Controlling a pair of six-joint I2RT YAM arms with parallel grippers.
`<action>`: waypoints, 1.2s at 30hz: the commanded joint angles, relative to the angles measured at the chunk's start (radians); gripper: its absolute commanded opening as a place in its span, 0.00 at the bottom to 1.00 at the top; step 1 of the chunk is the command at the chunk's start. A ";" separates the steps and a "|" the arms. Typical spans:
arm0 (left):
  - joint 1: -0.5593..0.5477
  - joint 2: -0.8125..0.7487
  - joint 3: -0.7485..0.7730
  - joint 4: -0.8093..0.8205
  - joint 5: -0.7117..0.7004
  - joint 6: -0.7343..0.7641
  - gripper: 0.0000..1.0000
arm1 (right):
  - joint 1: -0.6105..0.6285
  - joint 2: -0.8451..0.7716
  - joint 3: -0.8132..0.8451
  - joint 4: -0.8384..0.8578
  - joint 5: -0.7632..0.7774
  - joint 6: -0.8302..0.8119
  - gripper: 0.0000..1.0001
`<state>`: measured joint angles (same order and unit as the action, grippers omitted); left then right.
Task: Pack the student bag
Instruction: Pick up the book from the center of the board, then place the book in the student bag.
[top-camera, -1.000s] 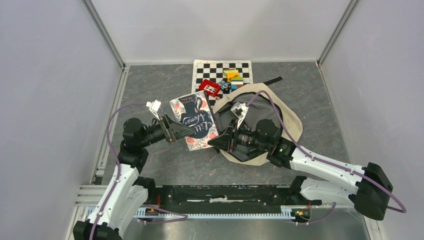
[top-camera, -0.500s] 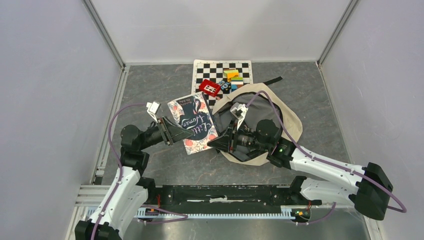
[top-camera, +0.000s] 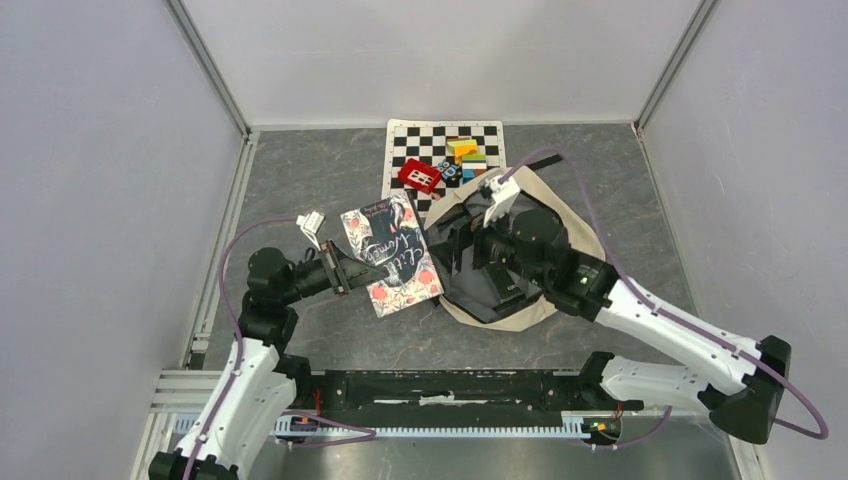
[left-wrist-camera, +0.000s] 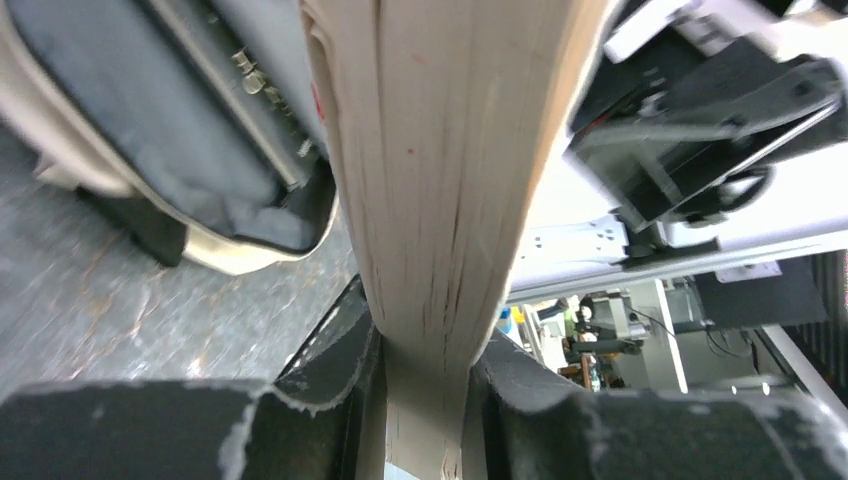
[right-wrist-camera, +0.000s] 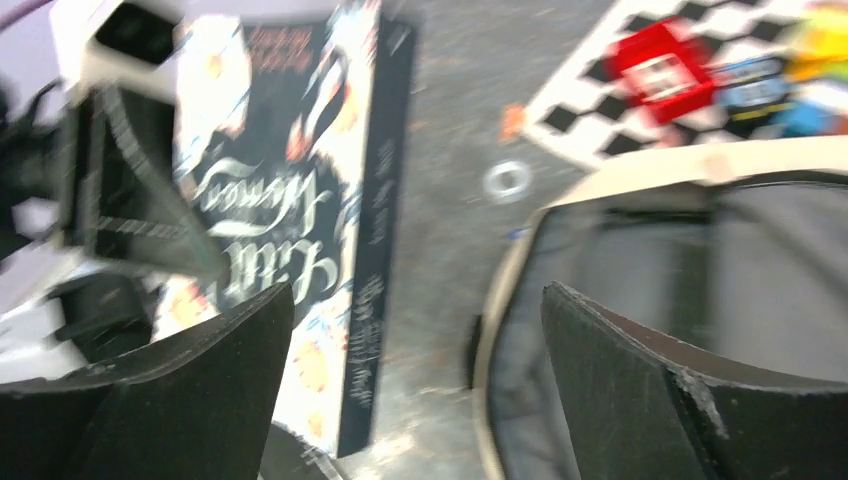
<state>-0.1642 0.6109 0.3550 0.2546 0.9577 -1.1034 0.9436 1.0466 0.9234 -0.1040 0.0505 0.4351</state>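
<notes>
Packing is judged barely begun: the book (top-camera: 392, 257) is clamped at its edge in the left gripper (top-camera: 350, 272), outside and just beside the student bag (top-camera: 583, 228). The bag is seen slumped on the counter (top-camera: 320, 180) right of centre, mouth open, cream shell outside, grey lining exposed. The right gripper (right-wrist-camera: 415, 295) is spread apart, empty, by the bag's mouth.

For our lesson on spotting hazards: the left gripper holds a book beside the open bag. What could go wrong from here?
1. The left gripper pinches the book by one edge only, so the book may pivot or slip.
2. The right gripper is open and grips nothing, so the student bag has a soft rim that may sag and catch the book.
3. The right gripper hangs over the bag's mouth, where the book could strike it.
</notes>
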 joint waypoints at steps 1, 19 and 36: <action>-0.003 -0.051 0.138 -0.446 -0.114 0.288 0.02 | -0.085 -0.005 0.156 -0.312 0.297 -0.172 0.98; -0.003 -0.199 0.011 -0.683 -0.234 0.185 0.02 | -0.620 0.142 0.068 -0.320 0.209 -0.400 0.98; -0.119 0.117 0.079 -0.482 -0.306 0.180 0.02 | -0.745 0.268 0.096 -0.288 -0.171 -0.362 0.06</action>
<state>-0.2371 0.6868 0.3550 -0.3950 0.6655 -0.8852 0.2054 1.3205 0.9771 -0.4110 -0.0658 0.0582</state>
